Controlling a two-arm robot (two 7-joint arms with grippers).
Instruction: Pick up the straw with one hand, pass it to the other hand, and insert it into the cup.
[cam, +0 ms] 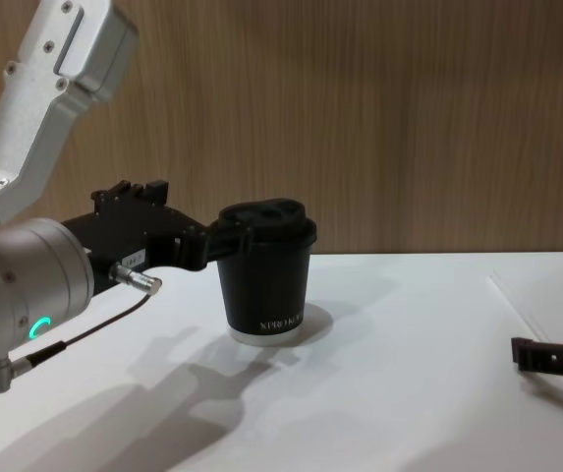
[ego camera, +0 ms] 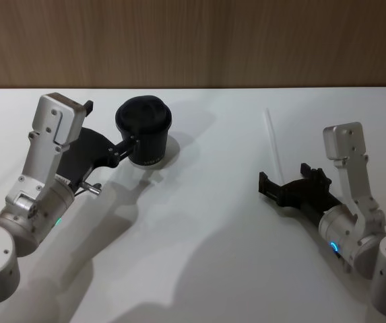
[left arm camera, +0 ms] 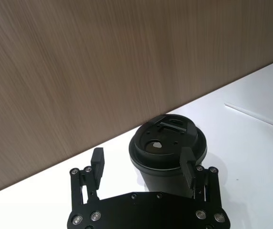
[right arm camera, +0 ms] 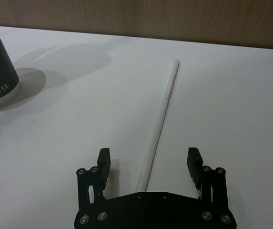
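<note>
Our right gripper, spread wide, straddles the straw lying lengthwise straight ahead; our left gripper, open, is close to the cup.

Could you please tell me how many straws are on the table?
1. The thin white translucent plastic straw lies flat on the white table, its near end inside the open right gripper. None seems hidden.

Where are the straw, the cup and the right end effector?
straw (right arm camera: 161, 121), right wrist view, middle of the tube.
cup (cam: 261, 285), chest view, ribbed side wall.
right end effector (right arm camera: 148, 155), right wrist view, midway between open fingertips.
</note>
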